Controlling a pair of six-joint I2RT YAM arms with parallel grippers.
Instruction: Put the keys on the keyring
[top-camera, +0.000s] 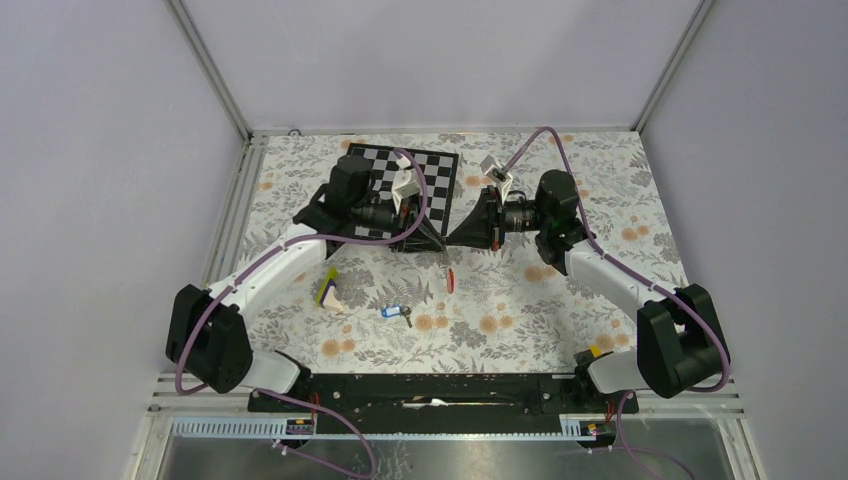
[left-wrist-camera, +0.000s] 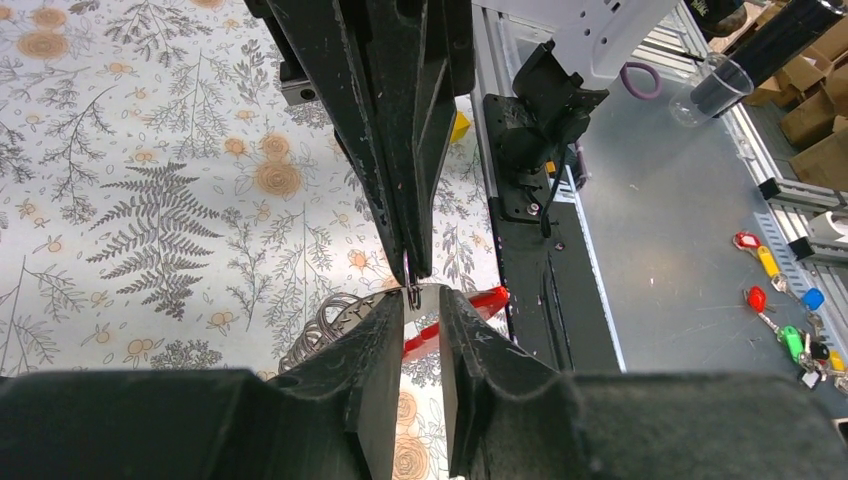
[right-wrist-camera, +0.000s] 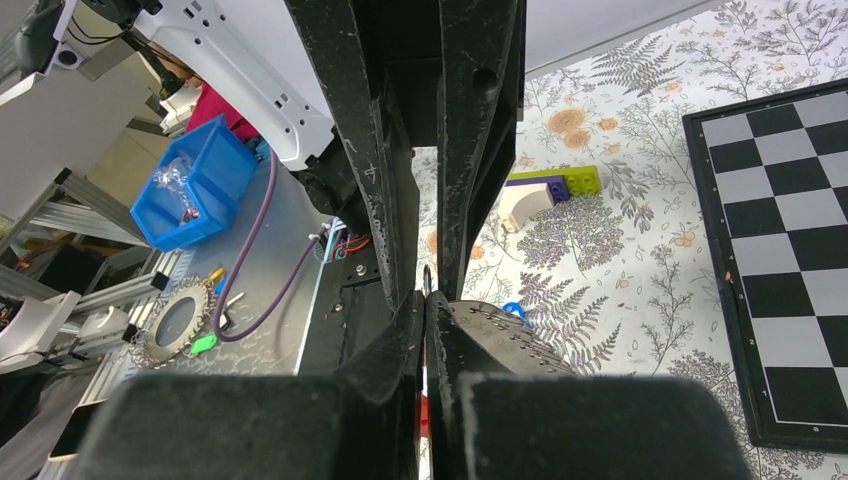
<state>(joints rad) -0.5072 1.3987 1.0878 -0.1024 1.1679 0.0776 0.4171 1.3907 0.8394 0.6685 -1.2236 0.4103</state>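
My right fingers (right-wrist-camera: 405, 340) clamped on the keyring (top-camera: 450, 278), left fingers (left-wrist-camera: 385, 338) a slit apart around it, keys (top-camera: 397, 313) flat on the bench (top-camera: 560, 300), near left.

The left arm (top-camera: 285, 255) and the right arm (top-camera: 605, 270) are alike: smooth white link shells between bulky black joint housings, with a thin purple cable (top-camera: 215, 305) looping along each. Both stand on a black base rail (top-camera: 430, 390) at the near tabletop edge, where a small yellow part (top-camera: 597, 351) shows by the right base. A small white bracket (top-camera: 404, 187) sits on each wrist. The left hand (left-wrist-camera: 420, 300) and the right hand (right-wrist-camera: 425, 305) have long, black, wedge-shaped fingers (left-wrist-camera: 385, 130), scuffed and scratched pale along their edges; one right pad (right-wrist-camera: 500, 325) is dotted with fine dimples.
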